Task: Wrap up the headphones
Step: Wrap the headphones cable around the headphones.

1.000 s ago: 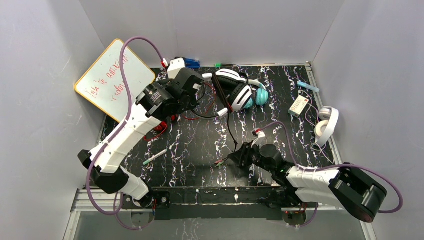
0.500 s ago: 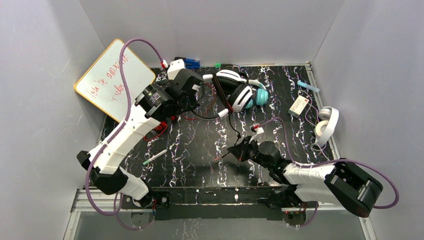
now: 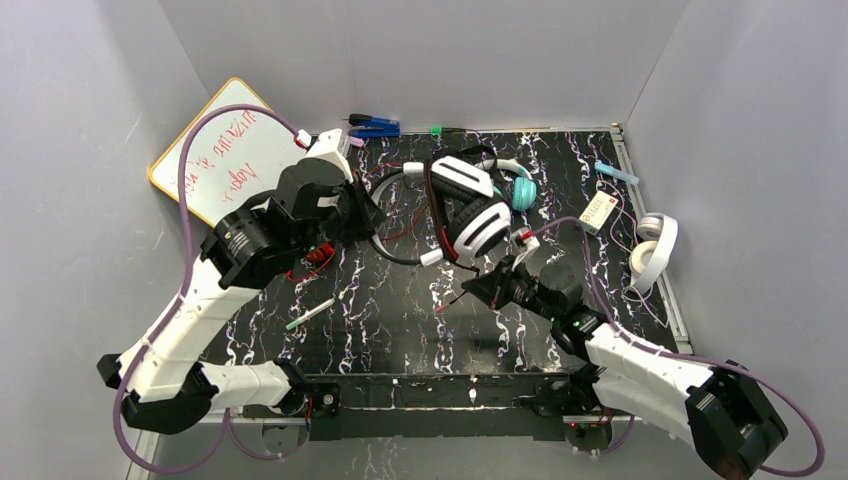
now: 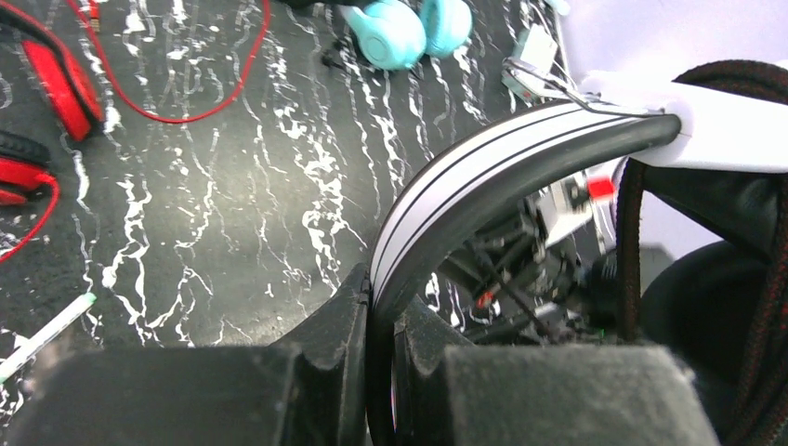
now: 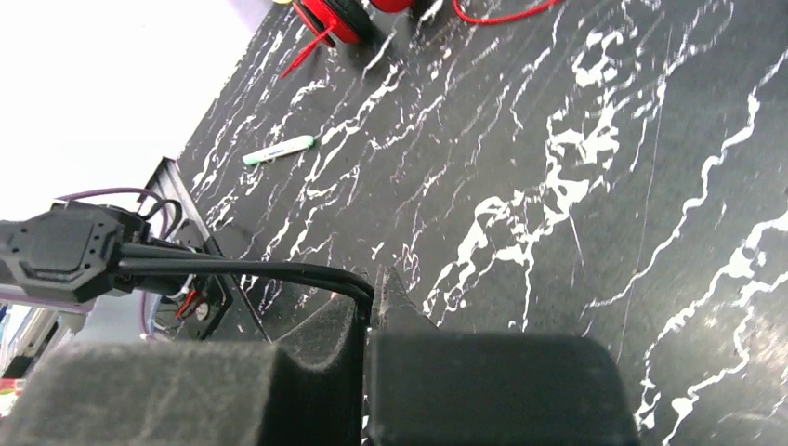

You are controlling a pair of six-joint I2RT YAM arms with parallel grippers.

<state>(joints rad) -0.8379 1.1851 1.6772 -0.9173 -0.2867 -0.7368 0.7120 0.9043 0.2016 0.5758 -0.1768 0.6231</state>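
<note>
My left gripper [image 3: 368, 218] is shut on the striped headband [image 4: 483, 158] of the white-and-black headphones [image 3: 480, 222], which hang off the table in mid-view. In the left wrist view the band runs up and right from between the jaws of the left gripper [image 4: 383, 325]. My right gripper [image 3: 482, 288] is just below the cups, shut on the black cord [image 5: 242, 269], which leads off to the left from the right gripper [image 5: 372, 307]. Red headphones [image 3: 315, 255] lie under the left arm, teal ones [image 3: 522, 192] behind the held pair, white ones [image 3: 655, 250] at the right edge.
A whiteboard [image 3: 225, 160] leans at the back left. A green-and-white marker [image 3: 310, 313] lies near the front left. Blue items [image 3: 375, 125] sit at the back edge, with a white box [image 3: 598, 212] and a light-blue marker [image 3: 615, 172] at the back right.
My right gripper has shut on the black cord and risen from the front of the table toward the cups. My left arm has risen a little and turned the headphones.
</note>
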